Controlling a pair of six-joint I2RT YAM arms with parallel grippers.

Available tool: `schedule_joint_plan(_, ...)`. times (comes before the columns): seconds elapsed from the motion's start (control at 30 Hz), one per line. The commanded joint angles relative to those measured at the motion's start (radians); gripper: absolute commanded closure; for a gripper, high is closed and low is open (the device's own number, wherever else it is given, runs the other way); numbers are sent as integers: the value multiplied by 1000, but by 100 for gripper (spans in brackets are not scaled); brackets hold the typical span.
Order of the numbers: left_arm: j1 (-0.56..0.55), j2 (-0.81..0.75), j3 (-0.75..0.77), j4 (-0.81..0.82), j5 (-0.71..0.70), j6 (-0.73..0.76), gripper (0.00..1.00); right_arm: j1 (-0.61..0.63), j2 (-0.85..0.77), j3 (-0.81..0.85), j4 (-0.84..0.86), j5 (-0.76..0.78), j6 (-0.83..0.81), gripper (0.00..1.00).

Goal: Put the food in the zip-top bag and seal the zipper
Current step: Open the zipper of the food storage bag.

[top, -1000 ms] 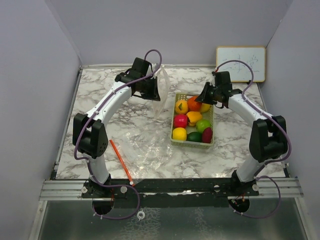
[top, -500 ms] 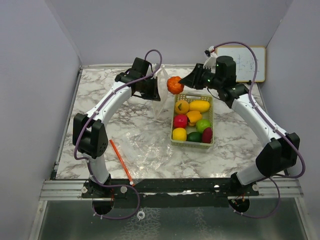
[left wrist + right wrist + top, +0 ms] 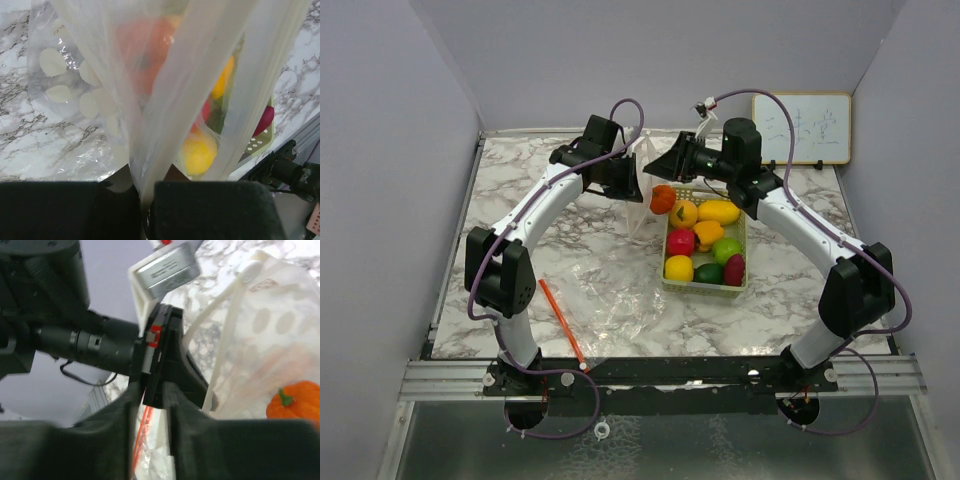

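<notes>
Clear crumpled film (image 3: 610,295) and an orange-red stick (image 3: 561,322) lie on the marble table (image 3: 780,300), well short of both grippers on the arm-base side. Just beneath the right gripper (image 3: 152,400), on its near side, sits the pale green basket (image 3: 703,291) with the rest of the food (image 3: 681,241) in it: yellow, red, green and dark red pieces. The change is the orange toy (image 3: 663,198). Half a second ago it sat at the right gripper's fingertips, level with the bag's mouth. Now it is lower, below those fingertips, by the basket's far left corner and against the zip-top bag (image 3: 640,212). In the right wrist view the fingers stand a narrow slit apart with nothing between them, and the toy shows off to one side beyond them, so I judge it released. The left gripper (image 3: 147,197), just left of the right one, is clenched on the bag's edge and holds it hanging; its camera sees a blurred orange patch through the film. I cannot tell whether the toy is inside the bag or dropping down its outer face. If inside, one piece is bagged and the basket's pieces come next; if outside, it needs picking up again. Beyond both grippers a whiteboard (image 3: 801,128) leans on the far wall.
</notes>
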Motion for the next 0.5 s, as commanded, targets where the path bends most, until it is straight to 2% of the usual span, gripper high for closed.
schedule_joint_plan(0.0,-2,-48,-34,31,21,-2,100,-5,-34,38,-156,177,-110,60)
schedule_joint_plan(0.1,-2,-50,-39,33,20,0,100,-1,-25,63,-261,225,-155,50)
schedule_joint_plan(0.17,-2,-50,-34,38,24,-1,100,17,-8,77,-301,272,-170,47)
schedule_joint_plan(0.47,-2,-45,21,21,20,-14,100,125,183,284,-506,533,-205,46)
